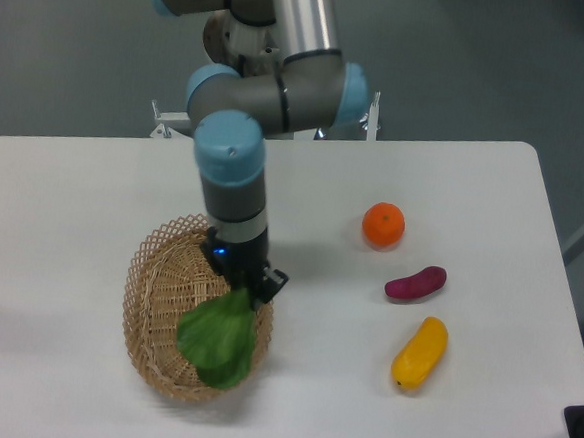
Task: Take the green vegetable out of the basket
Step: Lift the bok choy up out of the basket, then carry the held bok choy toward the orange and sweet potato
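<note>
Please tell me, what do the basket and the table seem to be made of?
The basket looks like woven wicker, light tan and matte: an open weave and a scalloped rim show. The table seems a smooth white laminate or painted board with a faint sheen; which of these is unclear.

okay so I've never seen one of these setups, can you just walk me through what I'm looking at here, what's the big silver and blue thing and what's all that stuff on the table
The silver and blue thing is a robot arm, seen by one fixed camera looking down at a white table. At its tip is a two-finger gripper, held above a woven wicker basket. It sits right at the top of a green leafy vegetable and seems to be gripping it, though the fingers are hard to make out. To the right, lying loose on the table, are an orange, a purple sweet potato and a yellow oblong fruit.
</note>
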